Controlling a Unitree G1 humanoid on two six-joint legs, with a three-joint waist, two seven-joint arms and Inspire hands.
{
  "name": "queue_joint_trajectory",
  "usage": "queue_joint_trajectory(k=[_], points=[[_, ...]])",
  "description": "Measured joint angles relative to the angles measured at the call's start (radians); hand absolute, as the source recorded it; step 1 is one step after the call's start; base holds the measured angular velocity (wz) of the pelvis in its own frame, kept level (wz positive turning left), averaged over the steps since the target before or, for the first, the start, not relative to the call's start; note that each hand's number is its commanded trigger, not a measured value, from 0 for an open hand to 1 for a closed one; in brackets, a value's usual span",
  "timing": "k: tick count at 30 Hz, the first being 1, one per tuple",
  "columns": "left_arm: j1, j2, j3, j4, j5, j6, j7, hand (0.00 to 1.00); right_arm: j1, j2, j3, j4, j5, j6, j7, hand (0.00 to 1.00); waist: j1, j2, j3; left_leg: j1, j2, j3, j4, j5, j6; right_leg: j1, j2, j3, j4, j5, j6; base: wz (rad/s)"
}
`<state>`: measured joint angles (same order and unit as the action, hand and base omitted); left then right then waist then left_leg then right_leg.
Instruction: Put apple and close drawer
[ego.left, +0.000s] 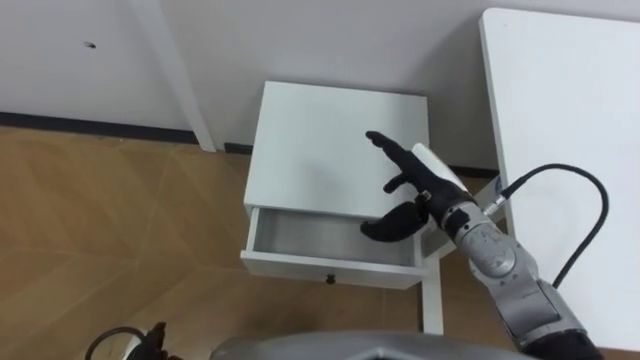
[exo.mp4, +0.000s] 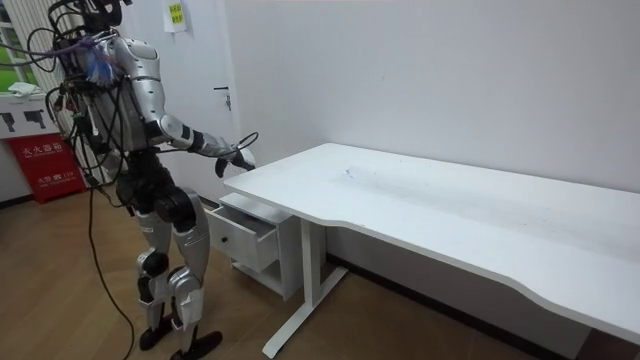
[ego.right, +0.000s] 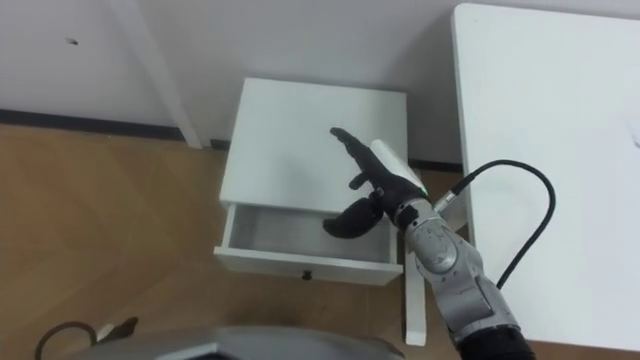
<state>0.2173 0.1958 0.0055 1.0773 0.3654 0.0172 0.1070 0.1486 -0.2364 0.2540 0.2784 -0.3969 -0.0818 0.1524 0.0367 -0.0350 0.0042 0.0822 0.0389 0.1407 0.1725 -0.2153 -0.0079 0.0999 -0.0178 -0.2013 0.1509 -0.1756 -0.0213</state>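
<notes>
- A humanoid robot stands upright on a wood floor (ego.left: 120, 220). It faces a low white cabinet (ego.left: 335, 135) set against the wall (ego.left: 300, 40), just beside the end of a white desk (ego.left: 570, 130).
- The cabinet's drawer (ego.left: 300, 264) is pulled out toward the robot. Its front panel, with a small dark knob (ego.left: 330, 279), is the part nearest the robot's legs. Standing open like this, it can take something from above.
- The robot's right hand (ego.left: 418, 195) reaches out above the right part of the drawer and the cabinet top, and seems to touch neither. Its fingers (ego.left: 385, 146) are spread and mostly straight, with the thumb hanging toward the drawer. They hold nothing.
- The part of the drawer floor in sight is bare. I cannot tell where the apple is; it may lie further back, under the cabinet top.
- My judgement: an empty, loose hand over an open drawer suits the closing step, which would mean pressing the front panel inward.
</notes>
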Motion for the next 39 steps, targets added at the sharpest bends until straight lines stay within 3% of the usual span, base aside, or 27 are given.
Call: queue_joint_trajectory(k=[4, 10, 16, 17, 19, 20, 21, 22, 23, 24, 25, 26, 27, 28, 30, 32, 34, 35, 36, 37, 38, 39], points=[[0.005, -0.003, 0.000, 0.001, 0.000, 0.002, 0.015, 0.00, 0.004, 0.001, 0.000, 0.026, 0.000, 0.018, -0.002, 0.00, -0.002, -0.001, -0.0006, 0.000, 0.000, -0.001, 0.002, 0.000, 0.000, 0.000, 0.000, 0.000, 0.000, 0.000, 0.000, 0.00], [0.008, -0.004, 0.022, 0.003, 0.001, 0.003, 0.017, 0.00, 0.016, 0.011, -0.022, 0.161, 0.004, 0.006, -0.048, 0.00, -0.006, -0.015, -0.0024, -0.004, -0.001, -0.012, 0.012, 0.000, 0.000, 0.013, -0.004, -0.021, -0.003, -0.001, 0.002, 0.09], [0.036, -0.022, 0.042, 0.011, 0.000, 0.006, 0.017, 0.00, 0.062, 0.025, -0.158, 0.412, 0.047, 0.007, -0.127, 0.00, -0.011, -0.004, -0.0050, -0.010, -0.022, -0.008, 0.045, -0.017, 0.023, 0.017, -0.027, -0.031, 0.021, -0.020, 0.021, 0.09], [0.036, -0.024, 0.048, 0.009, 0.000, 0.006, 0.015, 0.00, 0.065, 0.023, -0.180, 0.419, 0.044, -0.007, -0.144, 0.00, -0.029, -0.004, -0.0078, -0.029, -0.029, -0.007, 0.073, -0.034, 0.034, 0.005, -0.044, -0.052, 0.058, -0.039, 0.031, 0.52], [0.019, -0.026, 0.050, 0.012, 0.001, 0.006, 0.011, 0.00, 0.065, 0.023, -0.243, 0.480, 0.042, -0.028, -0.184, 0.00, -0.053, 0.002, -0.0133, -0.046, -0.044, -0.004, 0.103, -0.055, 0.052, -0.040, -0.080, -0.058, 0.182, -0.072, 0.058, 0.63], [0.005, -0.027, 0.050, 0.015, 0.001, 0.005, 0.008, 0.00, 0.051, 0.006, -0.275, 0.521, 0.036, -0.027, -0.212, 0.00, -0.065, 0.018, -0.0115, -0.051, -0.052, -0.004, 0.120, -0.057, 0.066, -0.113, -0.111, -0.042, 0.355, -0.072, 0.062, 0.73], [-0.007, -0.018, 0.051, 0.023, 0.001, 0.005, 0.008, 0.00, 0.054, -0.009, -0.293, 0.564, 0.032, -0.028, -0.248, 0.00, -0.082, 0.021, -0.0122, -0.051, -0.072, -0.002, 0.140, -0.060, 0.087, -0.193, -0.148, -0.015, 0.536, -0.045, 0.061, 0.79], [-0.017, -0.014, 0.052, 0.024, 0.001, 0.006, 0.010, 0.00, 0.056, -0.013, -0.308, 0.592, 0.028, -0.027, -0.264, 0.00, -0.088, 0.020, -0.0127, -0.042, -0.077, -0.002, 0.148, -0.060, 0.098, -0.239, -0.163, 0.013, 0.624, -0.012, 0.062, 0.82], [-0.036, -0.010, 0.055, 0.023, 0.006, 0.004, 0.011, 0.00, 0.064, -0.024, -0.321, 0.649, 0.029, -0.021, -0.293, 0.00, -0.087, 0.036, -0.0156, -0.037, -0.082, 0.009, 0.164, -0.062, 0.119, -0.333, -0.170, 0.070, 0.784, 0.116, 0.063, 0.39], [-0.040, 0.000, 0.053, 0.026, 0.007, 0.002, 0.012, 0.00, 0.062, -0.026, -0.320, 0.687, 0.032, -0.010, -0.303, 0.00, -0.084, 0.056, -0.0141, -0.040, -0.075, 0.024, 0.178, -0.071, 0.140, -0.458, -0.157, 0.127, 0.976, 0.213, 0.072, 0.17], [-0.044, 0.004, 0.052, 0.036, 0.007, 0.004, 0.012, 0.00, 0.059, -0.024, -0.321, 0.706, 0.036, -0.005, -0.302, 0.00, -0.083, 0.070, -0.0140, -0.051, -0.068, 0.028, 0.193, -0.079, 0.150, -0.539, -0.147, 0.149, 1.119, 0.196, 0.063, -0.12], [-0.054, 0.009, 0.050, 0.043, -0.002, 0.010, 0.009, 0.00, 0.060, -0.021, -0.320, 0.729, 0.039, -0.003, -0.291, 0.00, -0.090, 0.092, -0.0055, -0.076, -0.059, 0.030, 0.222, -0.079, 0.151, -0.684, -0.143, 0.147, 1.406, 0.148, 0.036, -0.14], [-0.060, 0.010, 0.050, 0.052, -0.002, 0.014, 0.007, 0.00, 0.067, -0.020, -0.315, 0.761, 0.041, 0.000, -0.276, 0.00, -0.091, 0.104, -0.0016, -0.092, -0.053, 0.030, 0.237, -0.079, 0.151, -0.799, -0.141, 0.135, 1.619, 0.108, 0.040, -0.10], [-0.065, 0.010, 0.050, 0.063, -0.002, 0.019, 0.006, 0.00, 0.070, -0.018, -0.314, 0.774, 0.046, 0.009, -0.270, 0.00, -0.090, 0.114, 0.0024, -0.096, -0.051, 0.031, 0.244, -0.079, 0.152, -0.841, -0.141, 0.132, 1.696, 0.092, 0.043, 0.00], [-0.062, 0.010, 0.053, 0.075, -0.001, 0.047, -0.004, 0.00, 0.101, -0.006, -0.300, 0.818, 0.084, 0.059, -0.253, 0.00, -0.115, 0.118, 0.0098, -0.120, -0.051, 0.048, 0.275, -0.103, 0.180, -0.937, -0.156, 0.137, 1.838, 0.055, 0.054, 0.23], [-0.045, 0.009, 0.060, 0.075, 0.001, 0.062, -0.006, 0.00, 0.114, -0.001, -0.293, 0.829, 0.120, 0.092, -0.238, 0.00, -0.122, 0.117, 0.0094, -0.132, -0.051, 0.066, 0.304, -0.140, 0.194, -0.925, -0.172, 0.149, 1.793, 0.049, 0.060, 0.10], [-0.024, 0.007, 0.061, 0.074, -0.001, 0.069, -0.006, 0.00, 0.109, -0.002, -0.280, 0.842, 0.143, 0.115, -0.237, 0.00, -0.120, 0.115, 0.0102, -0.129, -0.051, 0.076, 0.310, -0.152, 0.184, -0.828, -0.182, 0.152, 1.593, 0.052, 0.067, -0.10], [-0.006, 0.008, 0.066, 0.072, -0.001, 0.071, -0.006, 0.00, 0.104, -0.001, -0.276, 0.844, 0.162, 0.120, -0.237, 0.00, -0.116, 0.111, 0.0117, -0.126, -0.053, 0.077, 0.305, -0.155, 0.164, -0.720, -0.181, 0.141, 1.372, 0.051, 0.073, -0.17], [0.004, 0.010, 0.070, 0.072, 0.000, 0.075, -0.004, 0.00, 0.103, 0.000, -0.276, 0.843, 0.165, 0.125, -0.238, 0.00, -0.113, 0.100, 0.0118, -0.123, -0.055, 0.080, 0.294, -0.155, 0.123, -0.598, -0.170, 0.121, 1.118, 0.047, 0.079, -0.13], [0.008, 0.010, 0.070, 0.073, -0.001, 0.076, -0.002, 0.00, 0.104, 0.000, -0.276, 0.842, 0.165, 0.126, -0.239, 0.00, -0.113, 0.096, 0.0107, -0.119, -0.055, 0.080, 0.279, -0.149, 0.103, -0.531, -0.165, 0.106, 0.991, 0.045, 0.080, -0.16], [0.017, 0.009, 0.069, 0.076, -0.002, 0.078, 0.002, 0.00, 0.101, 0.001, -0.276, 0.842, 0.165, 0.127, -0.243, 0.00, -0.107, 0.082, 0.0059, -0.099, -0.062, 0.080, 0.216, -0.117, 0.043, -0.417, -0.135, 0.094, 0.745, 0.041, 0.076, -0.10], [0.016, 0.016, 0.067, 0.079, -0.008, 0.084, 0.013, 0.00, 0.098, 0.010, -0.277, 0.839, 0.162, 0.126, -0.252, 0.00, -0.097, 0.037, -0.0139, -0.097, -0.071, 0.072, 0.204, -0.097, 0.013, -0.346, -0.132, 0.103, 0.575, 0.035, 0.080, -0.07]])
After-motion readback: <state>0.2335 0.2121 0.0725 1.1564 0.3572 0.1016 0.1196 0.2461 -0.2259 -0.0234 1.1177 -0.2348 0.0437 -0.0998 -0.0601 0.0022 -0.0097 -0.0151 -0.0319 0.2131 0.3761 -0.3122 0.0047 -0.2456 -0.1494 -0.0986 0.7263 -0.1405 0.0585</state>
